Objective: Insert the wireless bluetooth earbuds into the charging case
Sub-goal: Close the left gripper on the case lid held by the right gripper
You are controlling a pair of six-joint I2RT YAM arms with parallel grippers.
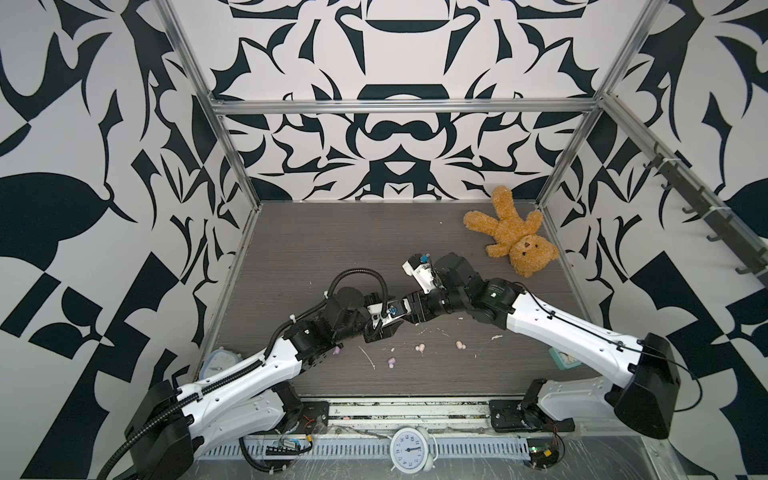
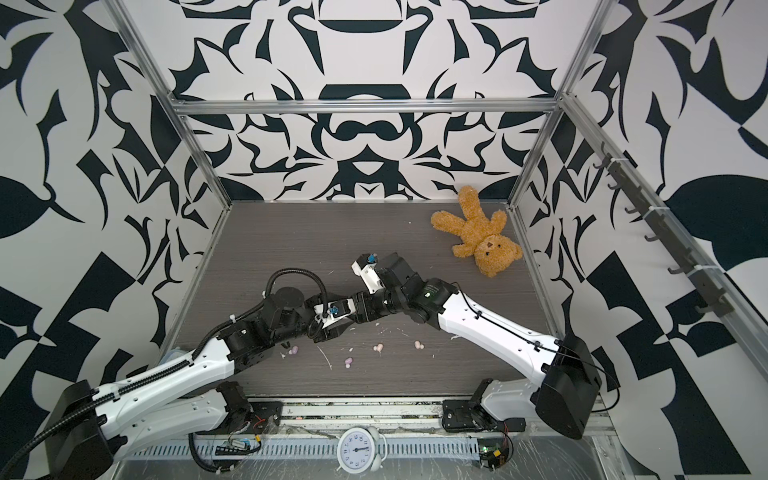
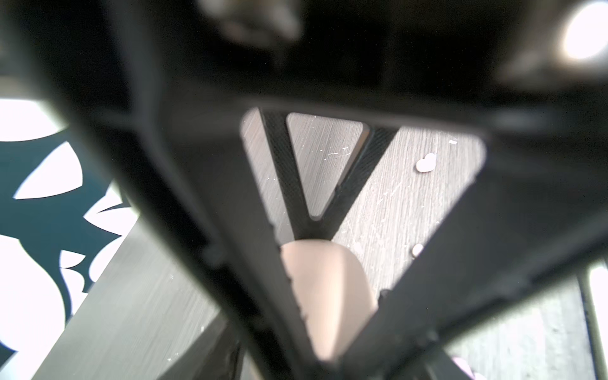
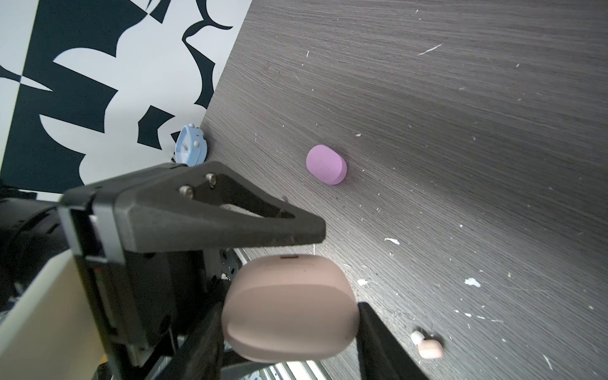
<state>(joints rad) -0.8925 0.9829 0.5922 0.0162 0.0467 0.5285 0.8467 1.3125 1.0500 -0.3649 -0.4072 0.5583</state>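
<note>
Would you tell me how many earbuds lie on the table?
4: one lilac earbud beside the left arm, one nearer the front, one peach earbud right of it, one further right. The arms may hide others.

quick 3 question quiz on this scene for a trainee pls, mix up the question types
1. Multiple choice: what does the right pincer grip? A) a peach case B) a sponge C) nothing
2. True or false: the purple case lies on the table, touched by neither pincer.
3. Count: how many peach earbuds lie loose on the table in a top view?
Key: 1 A; 2 true; 3 two.
</note>
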